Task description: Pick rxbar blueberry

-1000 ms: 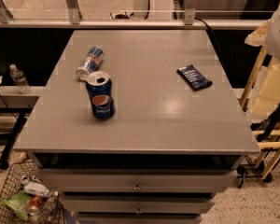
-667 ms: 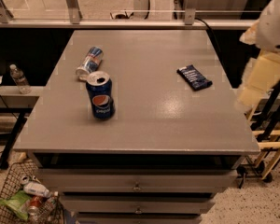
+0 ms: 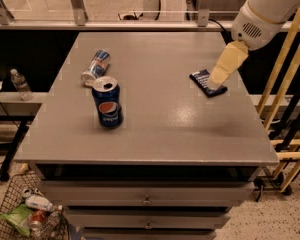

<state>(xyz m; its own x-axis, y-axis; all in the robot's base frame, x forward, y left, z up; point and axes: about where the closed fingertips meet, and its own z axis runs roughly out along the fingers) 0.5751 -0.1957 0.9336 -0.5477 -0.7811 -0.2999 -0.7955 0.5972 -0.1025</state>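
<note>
1. My gripper [image 3: 217, 79]: hanging over the right part of the grey table [image 3: 165, 134], at about 2 o'clock from the table's middle. My white arm [image 3: 262, 11] is reaching in from the upper right corner, and the tan tip is pointing down toward 7 o'clock. It is showing as a single tan wedge, so I cannot tell how far open it is standing or whether it is gripping anything.

2. rxbar blueberry [image 3: 200, 79]: lying flat on the table in a dark navy wrapper, its long axis running from 10 to 4 o'clock. My gripper's tip is overlapping its middle. One end is showing at 9 o'clock of the tip and the other at 4 o'clock. I cannot tell whether the tip is touching it.

3. Pepsi can [image 3: 108, 109]: standing upright at 8 o'clock from the table's middle, well apart from the bar.

4. Slim can [image 3: 96, 67]: lying on its side, just beside the Pepsi can at its 11 o'clock.

5. Drawers [image 3: 146, 200]: sitting under the tabletop.

6. Water bottle [image 3: 21, 83]: standing off the table at 9 o'clock.

7. Wire basket [image 3: 10, 204]: sitting on the floor at 7 o'clock, holding litter.
</note>
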